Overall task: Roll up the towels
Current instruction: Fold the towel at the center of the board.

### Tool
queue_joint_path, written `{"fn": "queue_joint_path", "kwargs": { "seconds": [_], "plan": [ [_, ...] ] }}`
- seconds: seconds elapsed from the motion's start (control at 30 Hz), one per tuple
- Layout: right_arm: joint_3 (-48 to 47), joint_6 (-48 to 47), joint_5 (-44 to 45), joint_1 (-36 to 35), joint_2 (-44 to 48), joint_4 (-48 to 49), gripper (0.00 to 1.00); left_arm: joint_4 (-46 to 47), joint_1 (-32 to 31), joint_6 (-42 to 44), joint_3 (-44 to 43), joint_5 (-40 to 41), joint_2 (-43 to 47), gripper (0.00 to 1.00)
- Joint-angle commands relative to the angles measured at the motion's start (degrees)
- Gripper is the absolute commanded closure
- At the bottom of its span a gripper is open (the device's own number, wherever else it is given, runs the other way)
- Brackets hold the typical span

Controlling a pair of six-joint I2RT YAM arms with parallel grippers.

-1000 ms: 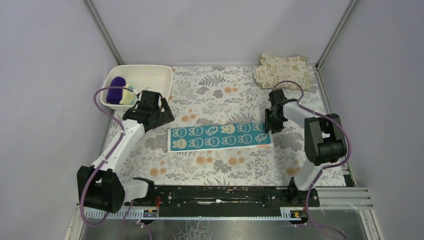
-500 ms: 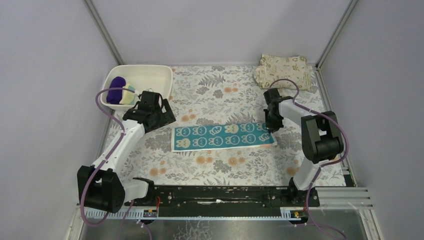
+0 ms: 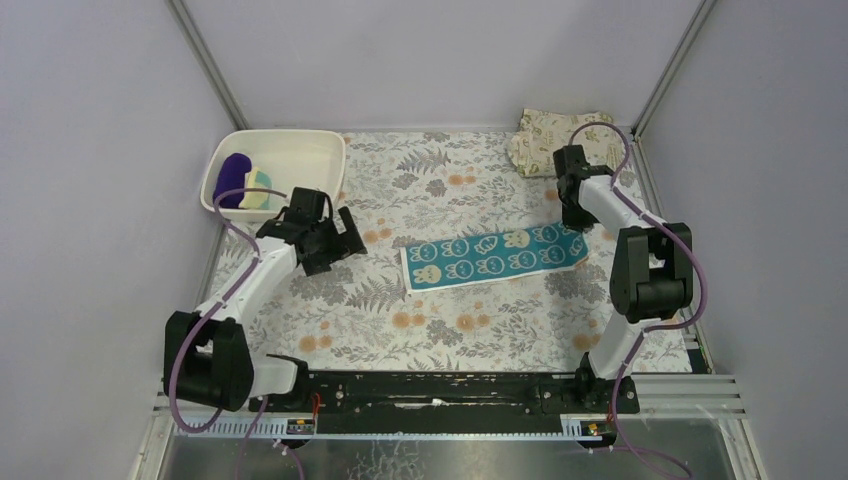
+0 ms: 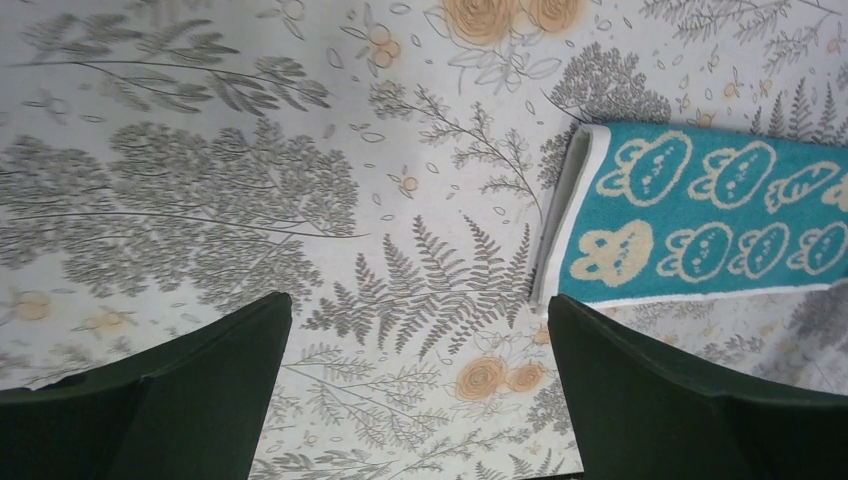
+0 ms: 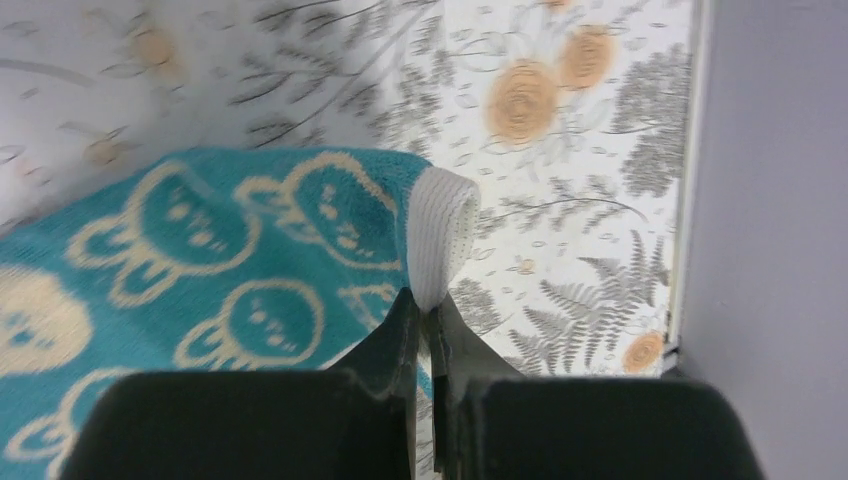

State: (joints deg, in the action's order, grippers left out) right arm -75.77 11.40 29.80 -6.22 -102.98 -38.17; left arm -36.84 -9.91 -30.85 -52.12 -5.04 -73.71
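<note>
A teal towel (image 3: pixel 495 257) with pale rabbit-like marks lies stretched out, slanting up toward the right, on the floral table cover. My right gripper (image 5: pixel 425 305) is shut on that towel's white-backed right corner (image 5: pixel 440 235), which is folded up between the fingers; in the top view this gripper (image 3: pixel 574 218) sits at the towel's right end. My left gripper (image 4: pixel 415 330) stands open over bare cover, the teal towel's (image 4: pixel 700 225) left end just beyond its right finger (image 4: pixel 680 400). A purple towel (image 3: pixel 233 167) and a pale yellow towel (image 3: pixel 258 193) rest in the white tub (image 3: pixel 300 150).
A beige leaf-printed folded cloth (image 3: pixel 555 135) lies at the back right corner, just behind my right arm. The white tub stands at the back left. Grey walls close in both sides, the right one (image 5: pixel 770 200) near my right gripper.
My right gripper closed on the teal towel's right corner and dragged it right and back, so the towel now slants. The left gripper moved right, following the towel's left end.
</note>
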Motion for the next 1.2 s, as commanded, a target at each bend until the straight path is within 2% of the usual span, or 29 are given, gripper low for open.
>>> {"fn": "queue_joint_path", "kwargs": {
  "seconds": [0.0, 0.2, 0.43, 0.67, 0.87, 1.0, 1.17],
  "plan": [
    [0.16, -2.6, -13.17, -2.89, 4.52, 0.11, 1.0, 7.48, -0.52, -3.52, 1.73, -8.93, -2.28, 0.0],
    [0.64, 0.53, -29.91, -8.83, 7.38, 1.0, 1.0, 13.1, -3.97, -7.5, 1.52, -13.44, -7.95, 0.01],
    [-0.6, 5.56, -43.13, -15.0, 6.07, 4.76, 1.0, 19.02, -5.9, -11.79, 0.93, -16.23, -15.78, 0.14],
    [-3.53, 9.17, -46.42, -20.47, 1.89, 6.99, 1.0, 23.07, -8.69, -13.98, -0.6, -17.69, -22.94, 0.4],
    [-5.15, 11.45, -46.55, -23.44, -0.91, 8.27, 0.99, 25.15, -9.83, -15.34, -0.41, -18.41, -26.01, 0.55],
    [-7.05, 12.77, -46.87, -25.45, -2.44, 8.06, 0.99, 25.24, -10.43, -15.79, 0.09, -17.93, -27.27, 0.72],
    [-9.45, 14.43, -45.67, -27.44, -3.94, 7.11, 0.99, 25.68, -11.11, -16.25, 1.01, -17.23, -27.65, 0.82]
  ]
}}
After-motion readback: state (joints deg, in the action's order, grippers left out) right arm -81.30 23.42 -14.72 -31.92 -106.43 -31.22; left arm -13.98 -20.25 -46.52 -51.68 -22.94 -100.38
